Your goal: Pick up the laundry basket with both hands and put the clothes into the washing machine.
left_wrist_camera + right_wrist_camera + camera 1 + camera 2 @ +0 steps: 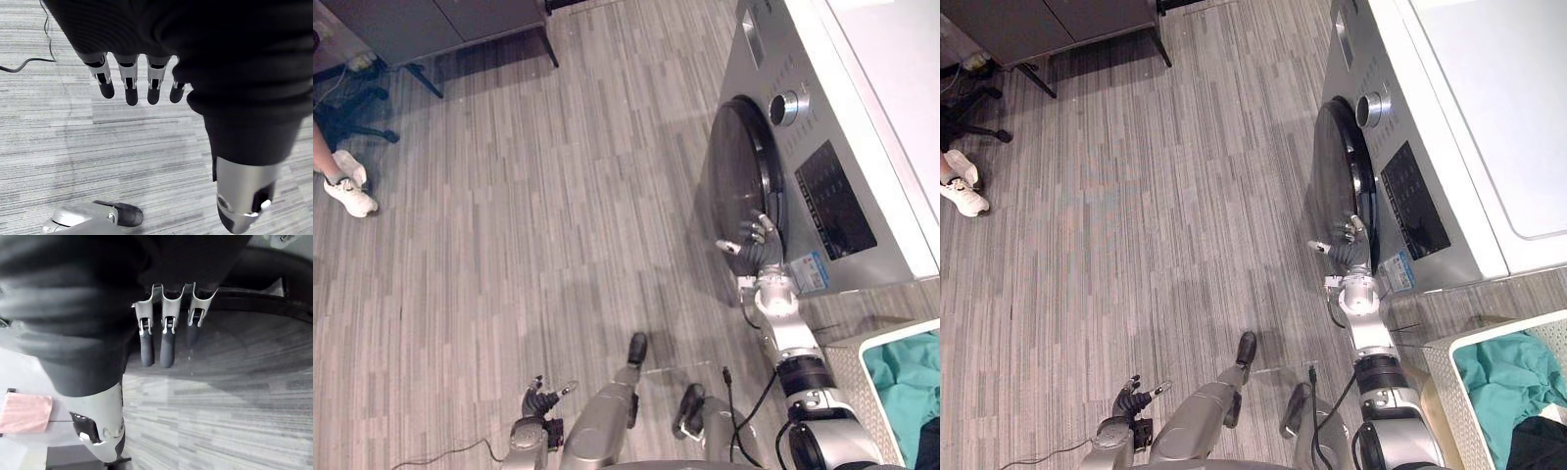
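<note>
The laundry basket sits on the floor at the robot's lower right, just beside the washing machine, and the frame edge cuts it off, so only its near white lattice wall and part of its rim can be seen. Teal clothes lie inside it with a dark garment at the corner, itself cropped. Neither hand is on the basket. The right hand is raised at the lower edge of the machine's round dark door, fingers straight and side by side, thumb held apart, grasping nothing. Whether the fingertips actually touch the glass cannot be made out, since the door mirrors the floor and blurs the gap. Nor is it clear whether the door is latched or slightly ajar. A round knob sits above the door. The left hand hangs low on the robot's left, over bare floor, its fingers loosely extended and empty. Wide open floor stretches to the left of the machine. At its far edge stands a dark cabinet, and a person's white shoe shows at the left border.
</note>
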You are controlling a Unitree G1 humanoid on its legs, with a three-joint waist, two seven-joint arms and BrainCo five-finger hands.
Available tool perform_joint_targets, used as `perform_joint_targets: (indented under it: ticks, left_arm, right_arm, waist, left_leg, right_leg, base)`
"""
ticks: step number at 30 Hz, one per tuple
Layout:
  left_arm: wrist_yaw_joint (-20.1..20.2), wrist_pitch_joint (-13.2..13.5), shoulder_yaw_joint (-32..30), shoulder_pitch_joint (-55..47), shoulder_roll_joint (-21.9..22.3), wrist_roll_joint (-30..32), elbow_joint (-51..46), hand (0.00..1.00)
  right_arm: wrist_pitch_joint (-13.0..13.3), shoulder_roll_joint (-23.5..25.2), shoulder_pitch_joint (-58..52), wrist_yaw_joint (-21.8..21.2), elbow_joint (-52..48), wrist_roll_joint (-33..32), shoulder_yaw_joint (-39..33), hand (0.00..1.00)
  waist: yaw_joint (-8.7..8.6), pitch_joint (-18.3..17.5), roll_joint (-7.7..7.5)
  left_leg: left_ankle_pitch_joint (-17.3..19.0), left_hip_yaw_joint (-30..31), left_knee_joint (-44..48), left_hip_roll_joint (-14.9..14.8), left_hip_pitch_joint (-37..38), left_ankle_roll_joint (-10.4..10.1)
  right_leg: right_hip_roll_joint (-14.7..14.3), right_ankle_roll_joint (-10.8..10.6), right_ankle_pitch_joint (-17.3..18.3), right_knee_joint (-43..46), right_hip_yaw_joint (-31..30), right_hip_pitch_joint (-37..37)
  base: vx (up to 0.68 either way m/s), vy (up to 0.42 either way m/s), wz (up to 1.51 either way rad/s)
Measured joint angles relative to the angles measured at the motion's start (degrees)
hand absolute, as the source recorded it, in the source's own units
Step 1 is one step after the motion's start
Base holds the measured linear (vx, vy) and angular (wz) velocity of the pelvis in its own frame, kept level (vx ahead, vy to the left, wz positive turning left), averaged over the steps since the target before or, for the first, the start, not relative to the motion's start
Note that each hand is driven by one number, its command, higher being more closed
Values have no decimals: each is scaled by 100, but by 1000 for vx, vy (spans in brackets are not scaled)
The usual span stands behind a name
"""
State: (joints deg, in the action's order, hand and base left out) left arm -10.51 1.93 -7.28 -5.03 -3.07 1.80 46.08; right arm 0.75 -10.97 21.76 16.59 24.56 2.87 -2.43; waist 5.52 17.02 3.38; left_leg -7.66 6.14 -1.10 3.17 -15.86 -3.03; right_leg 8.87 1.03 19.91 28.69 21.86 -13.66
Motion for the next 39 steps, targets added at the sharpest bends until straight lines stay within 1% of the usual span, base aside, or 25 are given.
perform_joint_targets:
  ticks: [4,8,10,11,12,15,20,22,24,28,29,30,31,33,35,39]
  left_arm:
    - [2,-3,7,-1,17,-2,-53,0]
    - [33,-25,9,0,17,11,-53,0]
    - [40,-40,9,-2,16,17,-52,0]
    - [43,-45,17,-4,17,34,-50,0]
    - [45,-49,23,-4,17,43,-48,0]
    - [46,-48,44,-5,12,58,-51,0]
    - [46,-48,88,-6,0,111,-51,0]
    - [46,-46,113,-6,-21,111,-51,0]
    - [45,-34,232,-4,-87,109,-59,0]
    - [42,-32,264,2,-143,99,-58,0]
    - [40,-24,264,16,-162,90,-73,0]
    - [38,-14,262,44,-171,32,-79,0]
    - [37,-13,262,63,-171,14,-79,0]
    - [33,-12,258,191,-175,-14,-83,0]
    - [15,3,256,309,-182,-55,-110,0]
    - [-3,17,256,414,-188,-186,-175,0]
  right_arm:
    - [11,72,-394,-8,-665,-5,16,0]
    - [76,184,-1075,-54,-1488,-3,24,0]
    - [143,269,-1377,-60,-1822,12,27,0]
    - [172,306,-1526,-63,-1954,51,23,0]
    - [184,330,-1605,-63,-1959,138,7,0]
    - [185,380,-1943,-65,-1959,438,-108,0]
    - [174,361,-2056,-65,-1898,453,-220,0]
    - [162,280,-1884,-65,-1617,446,-211,0]
    - [104,93,-1473,-142,-1019,442,-146,0]
    - [46,-108,-807,-175,-475,291,-101,0]
    - [42,-165,-531,-174,-324,159,-94,0]
    - [36,-235,-270,-169,-237,43,-95,0]
    - [36,-279,-142,-169,-212,-21,-90,0]
    - [26,-406,379,-159,-48,-119,-92,0]
    - [22,-486,733,-104,10,-299,-79,0]
    - [19,-542,1101,156,212,-529,-115,0]
  waist:
    - [-7,0,1]
    - [-31,0,-1]
    - [-52,-1,-2]
    - [-124,-2,-5]
    - [-166,-4,-8]
    - [-167,-11,-21]
    - [-175,-11,-22]
    - [-184,-9,-24]
    - [-172,-8,-22]
    - [-153,15,-11]
    - [-153,117,-1]
    - [-144,203,25]
    - [-143,217,44]
    - [-140,360,105]
    - [-132,496,137]
    - [-72,512,141]
  left_leg:
    - [-7,-27,-22,-2,-19,11]
    - [-17,-138,-157,-2,62,27]
    - [-67,-152,-248,-1,120,96]
    - [-94,-155,-298,-1,147,119]
    - [-96,-157,-300,3,164,121]
    - [-98,-196,-300,10,282,124]
    - [-107,-234,-278,-29,264,114]
    - [-110,-250,-238,-38,213,109]
    - [-109,-314,-133,-42,82,109]
    - [-108,-311,75,-39,-219,107]
    - [-105,-304,143,-35,-247,104]
    - [-95,-304,185,-35,-307,96]
    - [-75,-303,203,-36,-374,81]
    - [-59,-328,208,-45,-549,105]
    - [-63,-498,210,-87,-669,106]
    - [-163,-464,292,-81,-908,121]
  right_leg:
    - [7,5,3,11,-26,-45]
    - [8,5,3,-17,-161,-64]
    - [6,4,2,-44,-196,-50]
    - [1,2,1,-72,-207,-39]
    - [0,1,0,-81,-213,-20]
    - [-11,-4,-2,-97,-303,69]
    - [-55,-4,-6,-90,-344,40]
    - [-66,-3,-6,-71,-373,-7]
    - [-65,-3,-7,-13,-416,-131]
    - [-52,-1,-7,128,-442,-384]
    - [-46,-1,-7,160,-443,-391]
    - [-36,2,-5,203,-442,-447]
    - [-30,3,-4,232,-437,-516]
    - [-6,3,-4,341,-435,-728]
    - [37,3,-4,431,-412,-867]
    - [55,3,-4,501,-349,-1051]
  base:
    - [-82,-45,-4]
    - [-78,-31,-14]
    - [-69,-40,-13]
    - [-54,-39,-3]
    - [-50,-37,-5]
    - [-46,-46,-9]
    - [-62,-61,-5]
    - [-68,-48,-6]
    - [-92,-40,-5]
    - [-101,-26,3]
    - [-113,-18,5]
    - [-127,-15,5]
    - [-145,-9,2]
    - [-142,-11,3]
    - [-123,-31,10]
    - [-41,-42,9]
